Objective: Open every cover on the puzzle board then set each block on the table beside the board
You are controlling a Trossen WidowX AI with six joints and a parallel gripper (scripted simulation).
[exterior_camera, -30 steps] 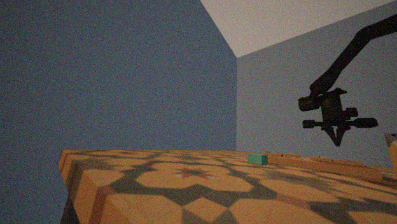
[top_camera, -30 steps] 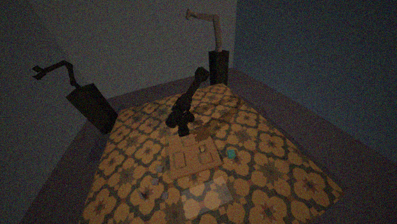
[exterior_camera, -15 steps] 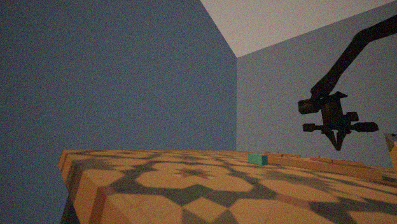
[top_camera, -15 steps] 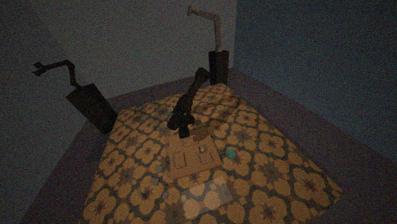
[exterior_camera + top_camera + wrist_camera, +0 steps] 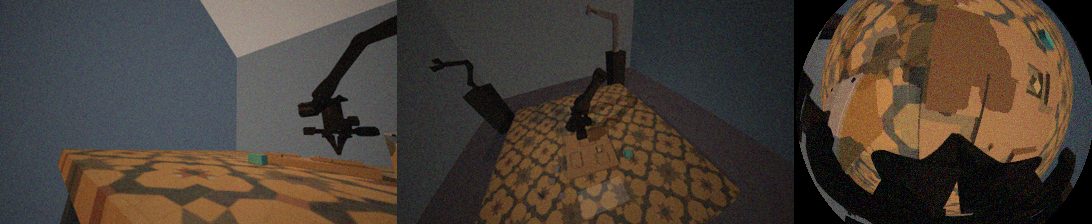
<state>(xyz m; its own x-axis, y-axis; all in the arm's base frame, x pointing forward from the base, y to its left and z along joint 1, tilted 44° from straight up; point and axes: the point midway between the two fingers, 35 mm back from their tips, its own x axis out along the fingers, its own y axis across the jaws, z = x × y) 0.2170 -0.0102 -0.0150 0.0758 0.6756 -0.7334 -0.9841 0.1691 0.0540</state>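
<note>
The wooden puzzle board [image 5: 588, 163] [image 5: 334, 168] [image 5: 994, 132] lies on the patterned table. A small well with a diamond shape [image 5: 598, 149] [image 5: 1036, 86] shows on it; farther along are faint rectangular outlines. Which covers stand open is too dark to tell. A teal block [image 5: 628, 154] [image 5: 257, 159] [image 5: 1045, 40] rests on the table beside the board, clear of it. My gripper [image 5: 581, 139] [image 5: 339, 154] [image 5: 954, 137] is shut and empty, pointing down above the end of the board nearest the arm. Its dark fingers hide part of the board in the wrist view.
A pale, see-through patch [image 5: 604, 196] lies past the board's far end. Small greyish shapes [image 5: 557, 168] show along one side of the board, too dim to name. A pale and orange upright thing [image 5: 859, 115] stands left in the wrist view. Two other arms stand beyond the table.
</note>
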